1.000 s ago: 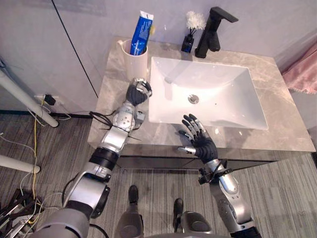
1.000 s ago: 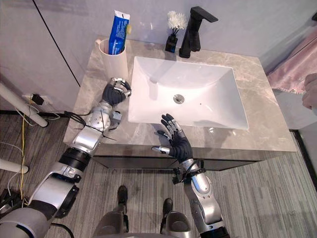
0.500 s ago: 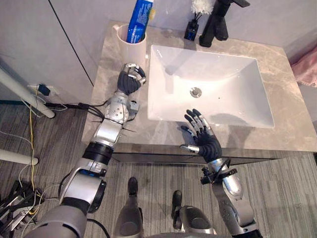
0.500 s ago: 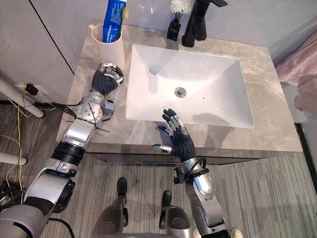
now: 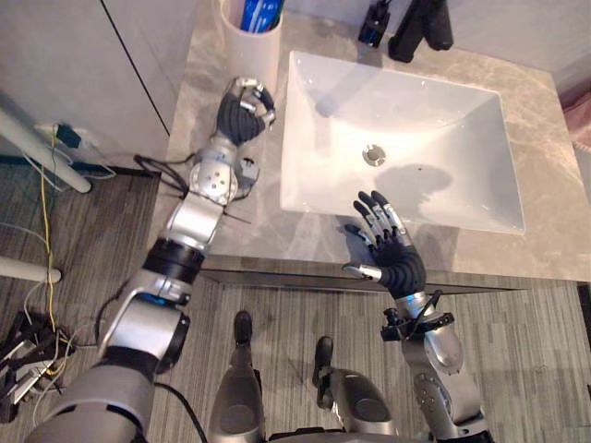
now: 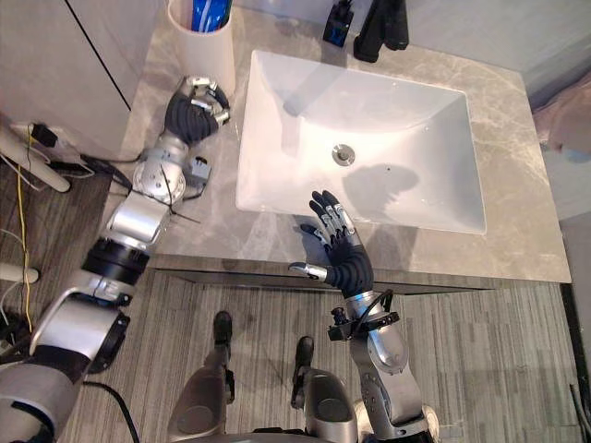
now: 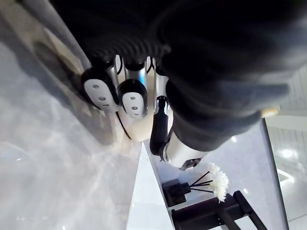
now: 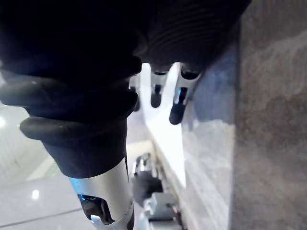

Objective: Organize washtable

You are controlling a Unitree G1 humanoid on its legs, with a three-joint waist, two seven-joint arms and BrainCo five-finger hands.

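Left hand (image 5: 245, 106) sits on the countertop (image 5: 545, 249) in the strip left of the basin (image 5: 443, 138), fingers curled into a loose fist. Left wrist view shows nothing inside the curl, so it's empty. The white cup (image 5: 251, 41) with the blue toothpaste tube (image 5: 261, 11) is directly ahead of that hand, toward the back wall at the back-left corner. It's just beside the knuckles; can't tell if they touch. Cup axis is upright and the tube stands in it roughly vertical, so any grasp is a side wrap around the cup wall, not a top pick. The hand would need to uncurl first. Right hand (image 5: 392, 254) is at the front rim of the basin, fingers straight and spread, holding nothing. It's well apart from the cup, with the whole basin corner between them. My read is that the left arm is the obvious one for the cup, reaching straight forward along the counter. The black faucet (image 5: 420, 23) and small dark diffuser bottle (image 5: 374, 23) stand behind the basin, right of the cup and away from both hands. Risk is tipping the cup if the fist nudges it before opening.
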